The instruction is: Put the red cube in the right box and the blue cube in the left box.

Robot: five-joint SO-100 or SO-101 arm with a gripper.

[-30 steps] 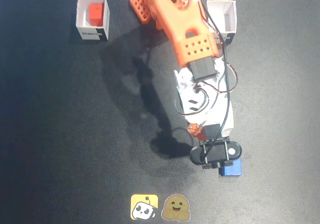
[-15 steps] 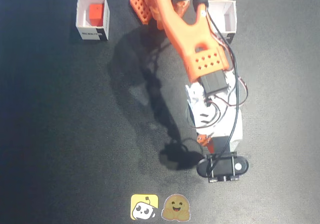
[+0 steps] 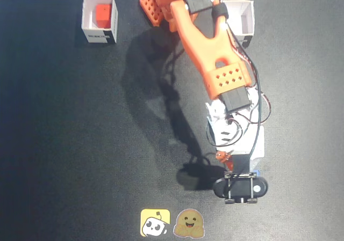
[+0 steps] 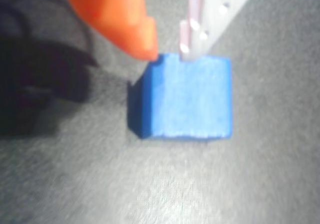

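From my remote station, I log the following. Desk (image 3: 64,144): dark, matte, carrying everything in the fixed view. Arm (image 3: 207,42): orange, reaching from its base at the top edge down toward the bottom of that view, with a white wrist section and loose wires along it; its shadow lies on the desk to its left. Wrist camera (image 3: 240,188): black housing at the arm's low end, covering most of what sits beneath it. Blue cube (image 4: 182,97): resting on the desk right at the fingers; in the fixed view I see only a thin blue sliver of it beside the white wrist section, just above the camera housing. Gripper (image 4: 170,54): in the wrist view the orange finger (image 4: 120,14) comes down on the left with its tip by the cube's top left edge, and the white finger (image 4: 210,19) comes down on the right, overlapping the cube's top edge in view. The fingers stand a little apart and are not pinching the cube, but I cannot tell whether they are set against it. Left box (image 3: 86,21): white, open-topped, upper left of the fixed view. Red cube (image 3: 102,14): inside the left box. Right box (image 3: 244,15): white, upper right of the fixed view, partly behind the arm. Two stickers (image 3: 172,223): a yellow one and a brown one, side by side at the bottom edge.
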